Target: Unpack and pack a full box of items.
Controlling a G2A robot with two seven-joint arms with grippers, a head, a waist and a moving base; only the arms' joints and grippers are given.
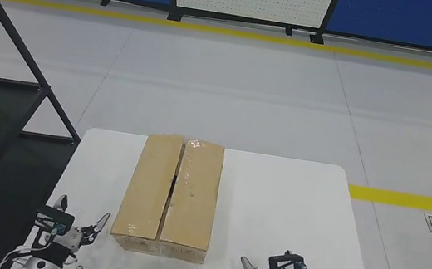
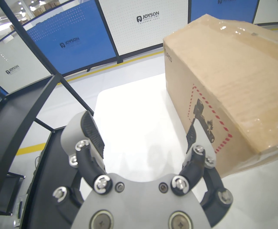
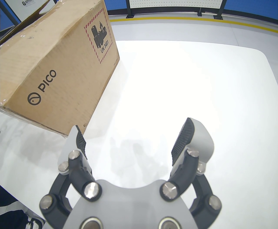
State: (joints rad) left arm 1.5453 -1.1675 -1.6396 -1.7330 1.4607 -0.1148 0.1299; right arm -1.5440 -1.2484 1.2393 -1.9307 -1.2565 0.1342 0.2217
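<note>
Table (image 1: 291, 196): white top, carrying the box left of its middle.
Cardboard box (image 1: 169, 195): closed, lying lengthwise away from the robot. Its walls are stiff, and it is probably heavy if full. The glossy tape looks slippery.
Centre seam (image 1: 172, 180): where the flaps meet, and the likely place to pry them open.
Left gripper (image 2: 140, 121): fingers spread, empty, beside the box's near left corner.
Right gripper (image 3: 133, 125): fingers spread, empty, near the box's right corner.
</note>
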